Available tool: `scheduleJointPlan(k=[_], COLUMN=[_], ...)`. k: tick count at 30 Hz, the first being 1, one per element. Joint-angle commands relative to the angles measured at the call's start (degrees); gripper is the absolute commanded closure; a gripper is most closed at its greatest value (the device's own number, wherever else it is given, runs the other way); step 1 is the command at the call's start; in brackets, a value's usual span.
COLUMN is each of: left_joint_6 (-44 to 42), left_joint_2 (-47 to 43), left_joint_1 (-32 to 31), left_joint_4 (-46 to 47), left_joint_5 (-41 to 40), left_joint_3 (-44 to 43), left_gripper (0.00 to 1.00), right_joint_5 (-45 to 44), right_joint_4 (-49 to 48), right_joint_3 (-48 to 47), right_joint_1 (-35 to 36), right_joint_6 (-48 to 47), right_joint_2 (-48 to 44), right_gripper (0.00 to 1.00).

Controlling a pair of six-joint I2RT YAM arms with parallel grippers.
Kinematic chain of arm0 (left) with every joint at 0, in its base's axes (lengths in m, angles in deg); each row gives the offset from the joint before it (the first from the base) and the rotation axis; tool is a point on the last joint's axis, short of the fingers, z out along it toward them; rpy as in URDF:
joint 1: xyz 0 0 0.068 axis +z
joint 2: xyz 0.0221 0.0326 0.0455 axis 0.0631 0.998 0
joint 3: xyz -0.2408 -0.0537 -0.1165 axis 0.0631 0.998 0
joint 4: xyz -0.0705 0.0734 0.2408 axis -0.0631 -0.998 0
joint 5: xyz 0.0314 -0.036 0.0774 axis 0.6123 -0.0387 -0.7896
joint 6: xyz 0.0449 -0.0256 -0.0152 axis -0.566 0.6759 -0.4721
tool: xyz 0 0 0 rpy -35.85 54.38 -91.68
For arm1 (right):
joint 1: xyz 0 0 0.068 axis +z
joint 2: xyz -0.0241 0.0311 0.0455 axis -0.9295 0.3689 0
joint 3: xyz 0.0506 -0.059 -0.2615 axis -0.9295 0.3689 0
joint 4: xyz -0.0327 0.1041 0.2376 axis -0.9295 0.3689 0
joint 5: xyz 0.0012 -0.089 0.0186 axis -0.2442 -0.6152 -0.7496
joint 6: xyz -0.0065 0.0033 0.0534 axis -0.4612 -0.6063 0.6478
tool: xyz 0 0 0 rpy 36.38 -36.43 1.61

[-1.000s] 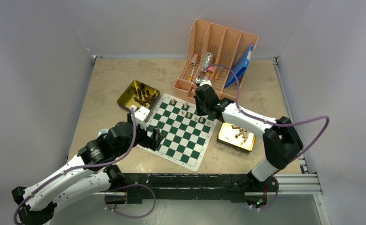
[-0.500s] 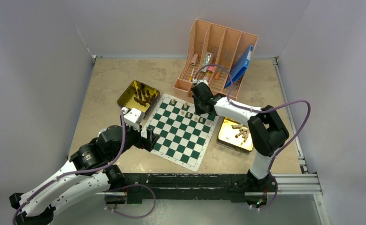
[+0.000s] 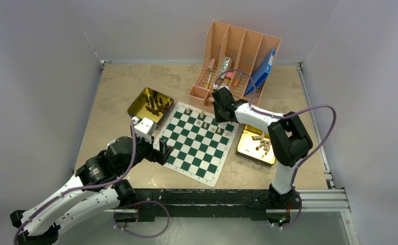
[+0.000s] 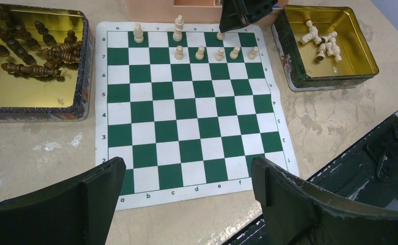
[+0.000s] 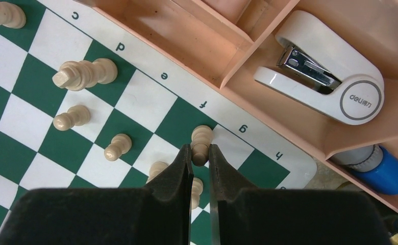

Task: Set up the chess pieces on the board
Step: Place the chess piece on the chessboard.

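Note:
The green-and-white board lies mid-table and also shows in the left wrist view and the right wrist view. Several pale chess pieces stand on its two far rows. My right gripper is shut on a pale piece at the far row near files f and g; in the top view the gripper is over the board's far edge. My left gripper is open and empty above the board's near edge, at the board's left corner in the top view.
A gold tin of dark brown pieces sits left of the board. A gold tin of pale pieces sits right of it. A pink desk organizer with a white stapler stands right behind the board's far edge.
My right gripper has shifted slightly along the far row while its elbow folded in. My left arm shifted only slightly a second ago and has stayed still since.

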Motion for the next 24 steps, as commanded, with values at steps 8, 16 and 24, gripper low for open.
scheduleJointPlan(k=[8, 16, 24], left_joint_6=[1.1, 1.1, 1.1], left_joint_2=[0.5, 0.9, 0.9], left_joint_1=[0.0, 0.0, 0.0], left_joint_4=[1.3, 1.2, 1.2], left_joint_5=[-0.6, -0.6, -0.6], left_joint_3=[-2.1, -2.1, -2.1], left_gripper=[0.07, 0.07, 0.07], right_joint_5=[2.9, 3.0, 3.1], right_joint_4=[0.3, 0.1, 0.6], right_joint_3=[-3.0, -3.7, -4.0], right_joint_1=[-0.2, -0.2, -0.2], right_joint_6=[-0.9, -0.9, -0.9], right_joint_2=[-0.7, 0.5, 1.4], right_gripper=[0.89, 0.89, 0.88])
